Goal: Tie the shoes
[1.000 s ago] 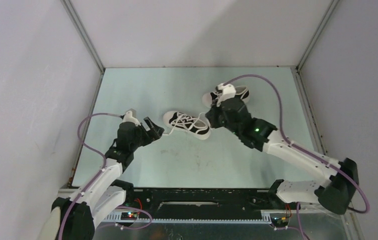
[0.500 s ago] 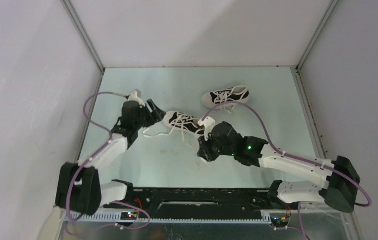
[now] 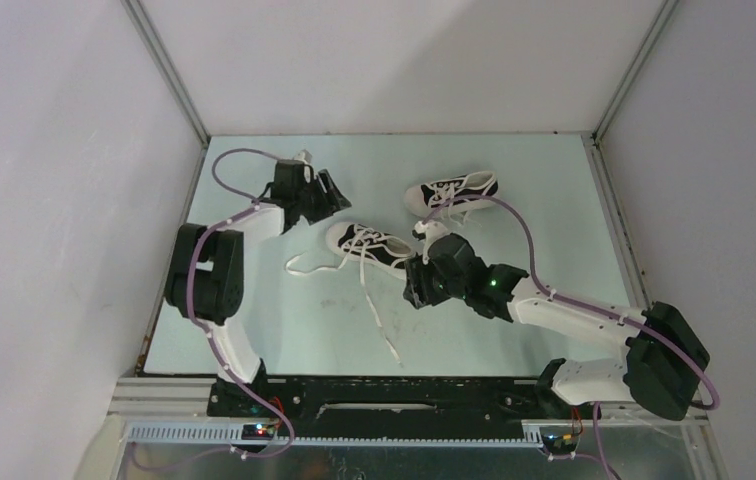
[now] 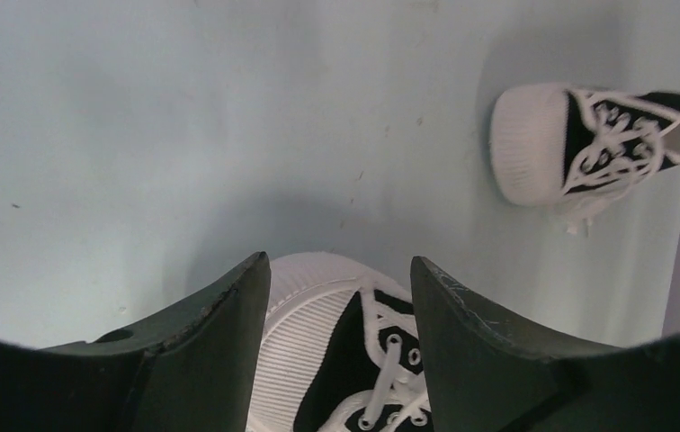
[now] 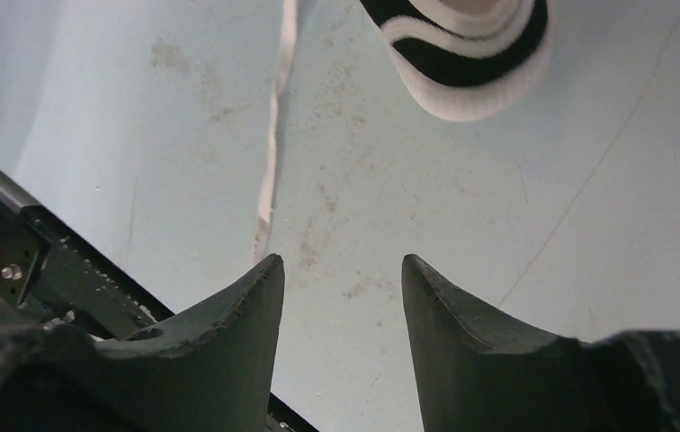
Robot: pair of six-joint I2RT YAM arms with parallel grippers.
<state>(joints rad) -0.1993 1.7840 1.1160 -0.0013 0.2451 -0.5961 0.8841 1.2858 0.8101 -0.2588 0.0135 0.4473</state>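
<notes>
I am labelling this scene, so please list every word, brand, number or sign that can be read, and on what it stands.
None: no text can be read in any view.
The near shoe and the far shoe show no brand mark.
On the circuit board at the bottom of the top view only lights show; any print there is too small to read.

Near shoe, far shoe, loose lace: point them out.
near shoe (image 3: 374, 248), top view, laced upper
far shoe (image 3: 451, 192), top view, laced upper
loose lace (image 5: 272, 135), right wrist view, middle of the strand
</notes>
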